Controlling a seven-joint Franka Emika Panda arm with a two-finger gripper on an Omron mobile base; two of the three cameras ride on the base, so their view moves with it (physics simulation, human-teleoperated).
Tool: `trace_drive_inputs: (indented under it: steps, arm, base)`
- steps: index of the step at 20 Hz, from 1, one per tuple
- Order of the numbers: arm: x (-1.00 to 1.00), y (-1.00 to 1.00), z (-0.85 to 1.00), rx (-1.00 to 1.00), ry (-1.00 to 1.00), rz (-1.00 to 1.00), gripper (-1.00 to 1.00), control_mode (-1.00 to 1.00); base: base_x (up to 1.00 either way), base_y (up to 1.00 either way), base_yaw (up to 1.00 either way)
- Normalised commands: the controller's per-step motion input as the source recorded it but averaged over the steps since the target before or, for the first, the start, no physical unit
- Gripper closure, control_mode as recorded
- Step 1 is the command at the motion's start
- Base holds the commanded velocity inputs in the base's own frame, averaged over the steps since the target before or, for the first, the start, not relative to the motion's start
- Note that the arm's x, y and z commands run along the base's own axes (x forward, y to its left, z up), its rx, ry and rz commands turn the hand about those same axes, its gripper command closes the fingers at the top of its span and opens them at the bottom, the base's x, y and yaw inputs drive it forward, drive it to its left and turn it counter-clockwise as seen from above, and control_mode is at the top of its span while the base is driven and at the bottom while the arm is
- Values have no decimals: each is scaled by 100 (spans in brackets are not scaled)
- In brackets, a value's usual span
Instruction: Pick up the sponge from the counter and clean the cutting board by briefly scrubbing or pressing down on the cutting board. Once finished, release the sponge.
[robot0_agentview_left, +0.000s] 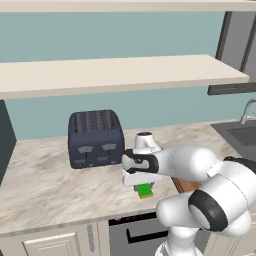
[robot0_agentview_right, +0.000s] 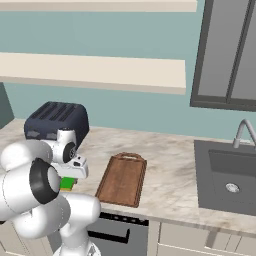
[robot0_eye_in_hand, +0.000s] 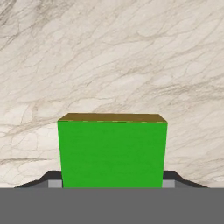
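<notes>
The green sponge (robot0_eye_in_hand: 112, 153) sits between my two fingertips, and a thin yellow layer shows along its far edge. My gripper (robot0_eye_in_hand: 112, 183) is shut on the sponge, with a dark fingertip against each of its sides. From the base views, the gripper (robot0_agentview_left: 144, 185) points down over the counter (robot0_agentview_left: 45, 185), with the sponge (robot0_agentview_left: 145, 190) just under the hand near the front edge. The reddish-brown cutting board (robot0_agentview_right: 122, 179) lies to the right of the sponge (robot0_agentview_right: 67, 184), apart from it, with its handle at the far end. A corner of the board (robot0_agentview_left: 184, 185) peeks out behind my arm.
A dark blue toaster (robot0_agentview_left: 96, 138) stands behind and left of the hand. A grey sink (robot0_agentview_right: 227, 175) with a faucet (robot0_agentview_right: 242, 131) is at the right end. Beige wall shelves (robot0_agentview_left: 115, 72) hang above the counter.
</notes>
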Motion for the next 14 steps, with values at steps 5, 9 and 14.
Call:
trace_drive_inputs:
  steps: [5,9,14]
  arm:
    - [0,0,0,0,0,0,100,-100]
    - [0,-1,0,0,2,0,100,-100]
    - [0,-5,10,0,3,0,100,-100]
  base:
    - [0,0,0]
    - [0,0,0]
    - [0,0,0]
